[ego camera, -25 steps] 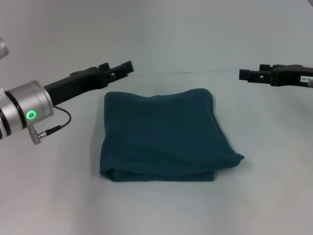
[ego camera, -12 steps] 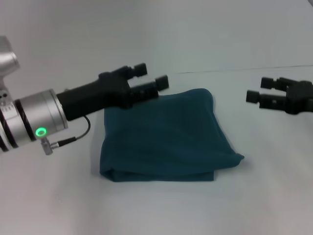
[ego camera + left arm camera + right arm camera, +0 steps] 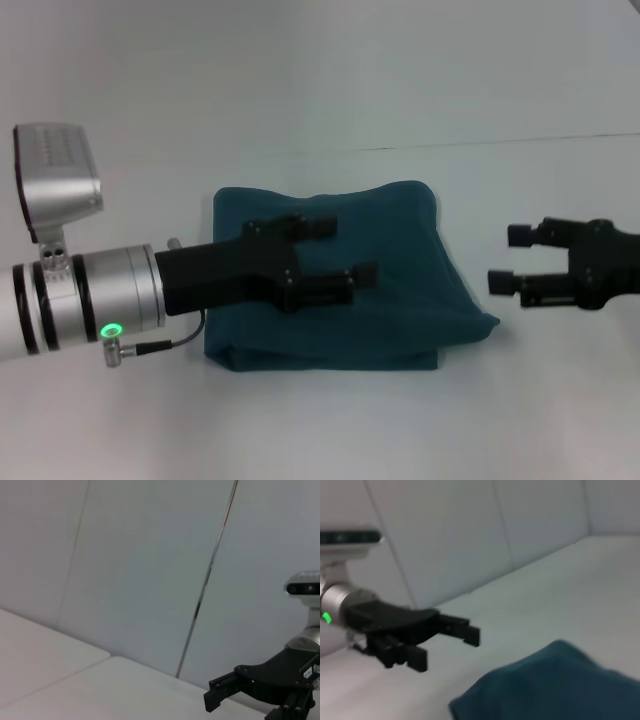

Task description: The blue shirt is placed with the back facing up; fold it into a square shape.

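Observation:
The blue shirt [image 3: 410, 250] lies folded into a rough square in the middle of the white table, plain side up. Its near right corner sticks out in a small point. My left gripper [image 3: 345, 250] reaches in from the left and hovers over the shirt's middle, open and empty. My right gripper [image 3: 510, 258] is open and empty, just right of the shirt's right edge and apart from it. The right wrist view shows a corner of the shirt [image 3: 555, 685] and the left gripper [image 3: 445, 647] beyond it. The left wrist view shows only the right gripper [image 3: 260, 687] far off.
The white table [image 3: 320, 430] extends bare on all sides of the shirt. A pale wall with panel seams [image 3: 205, 580] stands behind it. The left arm's silver wrist [image 3: 90, 305] with a green light lies low over the table's left front.
My left gripper has swung from beyond the shirt's far left corner to over the shirt's middle. My right gripper has come nearer, to the shirt's right edge. The shirt has not moved.

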